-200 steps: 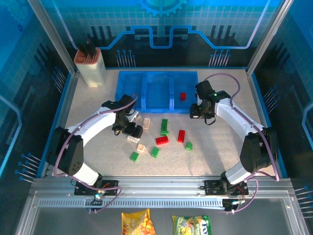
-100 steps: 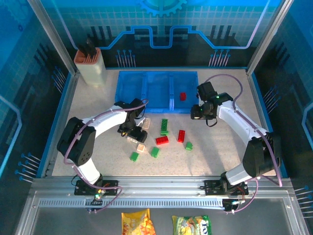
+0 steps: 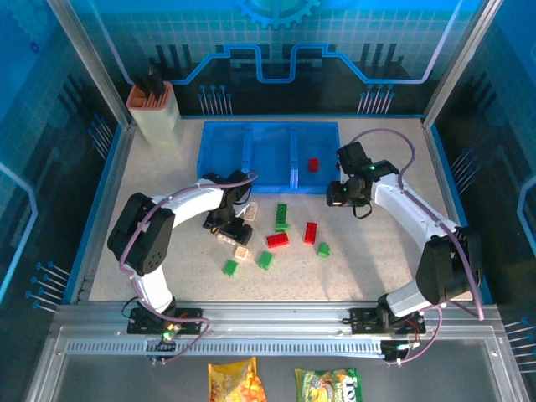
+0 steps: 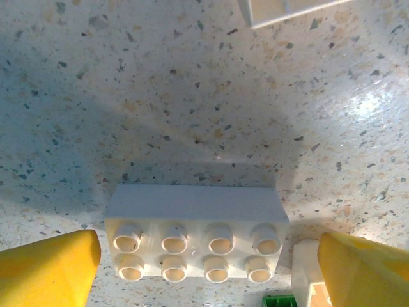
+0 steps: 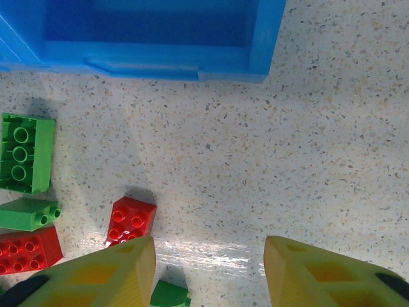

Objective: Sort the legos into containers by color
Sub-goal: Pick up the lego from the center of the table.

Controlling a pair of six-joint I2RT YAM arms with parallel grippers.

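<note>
Legos (image 3: 277, 239) in red, green and cream lay scattered on the speckled tabletop (image 3: 377, 260) just in front of the containers (image 3: 219, 152), three joined translucent blue bins, with one red brick (image 3: 313, 164) in the right-hand bin. The left gripper (image 3: 228, 229) hung low over the pile, its yellow fingers (image 4: 48, 272) spread wide on either side of a white eight-stud brick (image 4: 195, 224) that lay flat between them, ungripped; whether a finger touched it could not be told. The right gripper (image 3: 339, 198) hovered near the tray's front right corner, its fingers (image 5: 319, 275) parted over bare table and holding nothing, a small red brick (image 5: 130, 220) just beyond one fingertip. The table stood inside a blue-lit enclosure framed by aluminium posts (image 3: 84, 50), a gear graphic (image 3: 276, 8) on the back wall. A beige holder (image 3: 157, 121) with an orange rim stood at the far left corner. Two snack packets (image 3: 233, 381) lay in front of the arm bases, their print too small to read.
</note>
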